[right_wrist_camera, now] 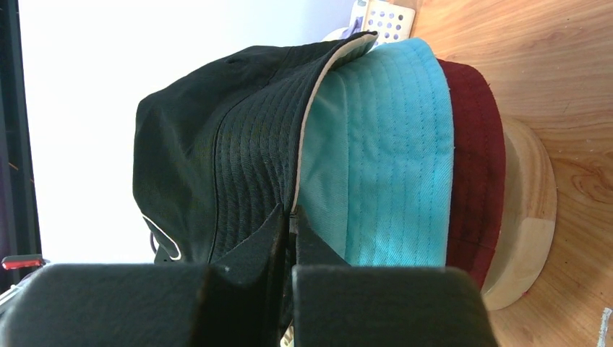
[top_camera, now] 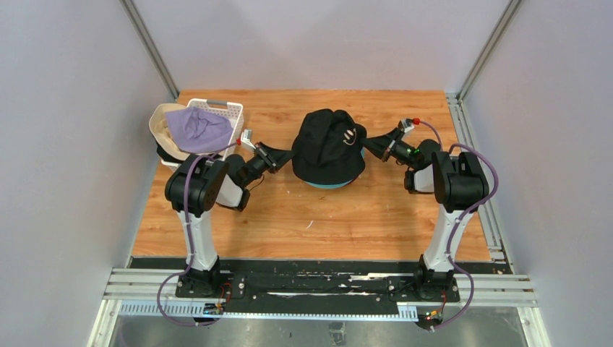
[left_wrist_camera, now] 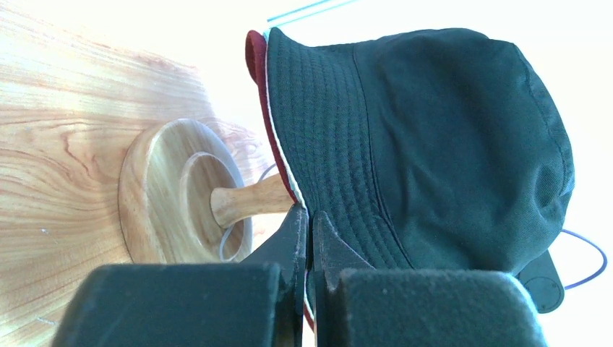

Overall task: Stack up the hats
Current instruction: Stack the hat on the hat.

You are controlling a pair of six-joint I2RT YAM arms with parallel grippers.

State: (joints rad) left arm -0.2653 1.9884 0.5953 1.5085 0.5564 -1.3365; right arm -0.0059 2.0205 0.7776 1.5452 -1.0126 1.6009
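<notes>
- the black hat (top_camera: 329,144) with the small smiley face is sitting at the middle of the tabletop (top_camera: 325,217), on top of the teal hat (right_wrist_camera: 383,144) and the maroon hat (right_wrist_camera: 473,159), all on the wooden stand (left_wrist_camera: 181,191).
- it is lying right between the two arms. The left gripper (left_wrist_camera: 309,220) is reaching in from its left side and the right gripper (right_wrist_camera: 291,217) from its right side, so neither arm is nearer.
- both grippers are pinching shut on the black hat's brim, one on each opposite edge, with the fingers pressed together on the fabric.
- the hat's crown is pointing up along the stand's upright post and its brim is facing down. The line between the two grips is running left to right across the tabletop.
- on the right side the black brim is riding high, leaving most of the teal brim showing. The coming move is probably an even downward pull on both sides.
- the lavender hat (top_camera: 196,129) and the beige hat (top_camera: 160,130) are waiting at the white basket (top_camera: 233,110), well off to the far left, so the left arm is the nearer one for them.
</notes>
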